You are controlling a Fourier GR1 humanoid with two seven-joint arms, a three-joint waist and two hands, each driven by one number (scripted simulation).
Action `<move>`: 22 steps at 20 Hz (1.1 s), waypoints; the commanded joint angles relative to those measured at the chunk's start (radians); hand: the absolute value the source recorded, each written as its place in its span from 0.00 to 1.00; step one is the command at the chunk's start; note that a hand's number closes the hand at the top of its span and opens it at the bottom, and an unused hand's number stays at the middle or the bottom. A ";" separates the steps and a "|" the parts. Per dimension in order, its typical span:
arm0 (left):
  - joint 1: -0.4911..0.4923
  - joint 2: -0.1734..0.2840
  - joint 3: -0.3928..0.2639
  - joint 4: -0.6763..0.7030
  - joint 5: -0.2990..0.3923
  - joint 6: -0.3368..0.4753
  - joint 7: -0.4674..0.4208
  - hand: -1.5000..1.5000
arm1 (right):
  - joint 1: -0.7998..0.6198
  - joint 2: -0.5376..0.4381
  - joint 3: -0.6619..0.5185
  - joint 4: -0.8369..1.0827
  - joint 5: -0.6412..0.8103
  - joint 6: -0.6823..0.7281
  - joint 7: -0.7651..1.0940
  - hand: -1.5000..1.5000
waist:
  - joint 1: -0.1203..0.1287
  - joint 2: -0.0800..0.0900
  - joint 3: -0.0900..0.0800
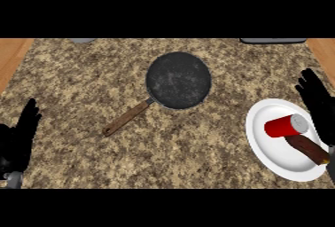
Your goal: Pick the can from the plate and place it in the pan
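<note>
**Can on the plate, pan bare**

The left hand (21, 133) rests at the left edge, fingers straight. The black pan (178, 80) sits mid-counter, its brown handle (126, 118) pointing down-left. The red can (286, 126) lies on the white plate (274, 156), touching a brown sausage (307, 149). The right hand (318, 103) is beside the plate, fingers straight, holding nothing.
</note>
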 commanded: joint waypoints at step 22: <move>-0.013 -0.059 -0.143 -0.079 -0.127 -0.113 0.007 0.50 | 0.185 -0.354 -0.212 0.236 0.054 0.363 -0.058 0.00 | 0.019 0.003 -0.007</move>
